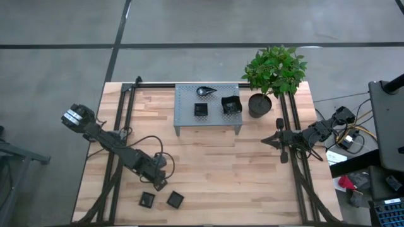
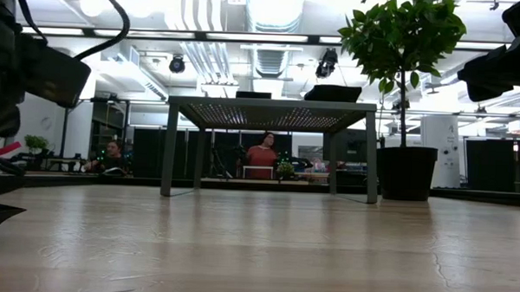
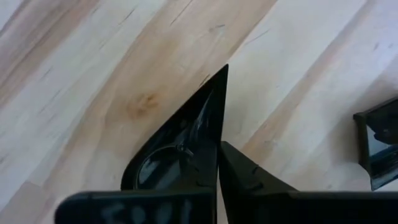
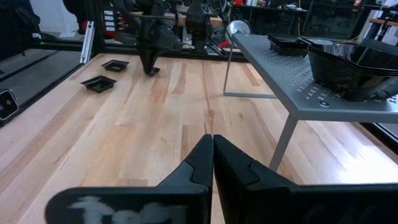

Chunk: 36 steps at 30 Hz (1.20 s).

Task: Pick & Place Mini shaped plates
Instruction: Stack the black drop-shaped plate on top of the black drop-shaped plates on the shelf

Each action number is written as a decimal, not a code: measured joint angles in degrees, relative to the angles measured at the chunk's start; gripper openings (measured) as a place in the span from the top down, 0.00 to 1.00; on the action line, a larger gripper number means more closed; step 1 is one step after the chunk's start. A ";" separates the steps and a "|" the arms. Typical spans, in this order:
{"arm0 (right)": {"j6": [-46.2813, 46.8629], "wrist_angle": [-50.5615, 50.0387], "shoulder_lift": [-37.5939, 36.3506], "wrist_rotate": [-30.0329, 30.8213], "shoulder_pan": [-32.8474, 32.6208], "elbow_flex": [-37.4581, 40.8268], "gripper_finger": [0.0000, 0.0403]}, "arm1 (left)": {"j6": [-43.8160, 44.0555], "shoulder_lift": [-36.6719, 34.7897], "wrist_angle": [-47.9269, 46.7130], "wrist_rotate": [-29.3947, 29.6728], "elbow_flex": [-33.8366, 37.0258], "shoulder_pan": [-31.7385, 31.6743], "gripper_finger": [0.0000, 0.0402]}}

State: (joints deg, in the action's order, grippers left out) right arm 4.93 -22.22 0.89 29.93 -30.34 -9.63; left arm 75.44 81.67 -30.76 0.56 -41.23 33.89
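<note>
Jaws closed on teardrop plate (image 3: 180, 155), wooden table (image 3: 93, 68)

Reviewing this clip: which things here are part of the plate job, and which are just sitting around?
Job:
teardrop plate, small square plate and wavy-edged plate on the grey perforated stand
two square plates on the table
left gripper

Lying about:
potted plant
right gripper, idle

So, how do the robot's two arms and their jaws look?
Both arms are dark, jointed and slim. The left arm carries a looping black cable and a pale end block. The right gripper has black, wedge-shaped jaws tapering to points, with faint pale writing on its body.
</note>
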 joint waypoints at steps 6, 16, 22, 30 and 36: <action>0.00 0.00 0.00 0.00 0.01 0.00 0.98 | -2.49 0.00 -0.10 0.98 -1.66 -0.02 1.00; 0.00 0.00 0.00 0.01 0.01 0.00 0.98 | -11.16 -0.11 -0.49 7.23 -9.40 -0.72 1.00; 0.02 0.00 0.02 0.00 -0.01 0.00 0.98 | -19.85 -0.13 -1.67 20.24 -15.71 -2.68 1.00; 0.00 0.00 0.00 0.02 -0.01 0.00 0.98 | -40.57 -0.28 -1.24 44.51 -26.10 -7.60 1.00; 0.00 0.00 0.00 0.01 0.00 0.00 0.98 | -52.46 -0.31 -1.31 45.28 -30.54 -15.37 1.00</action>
State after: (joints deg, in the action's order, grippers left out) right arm 4.93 -22.22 0.89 29.94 -30.33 -9.63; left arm 22.98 81.36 -32.08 45.83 -71.77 18.52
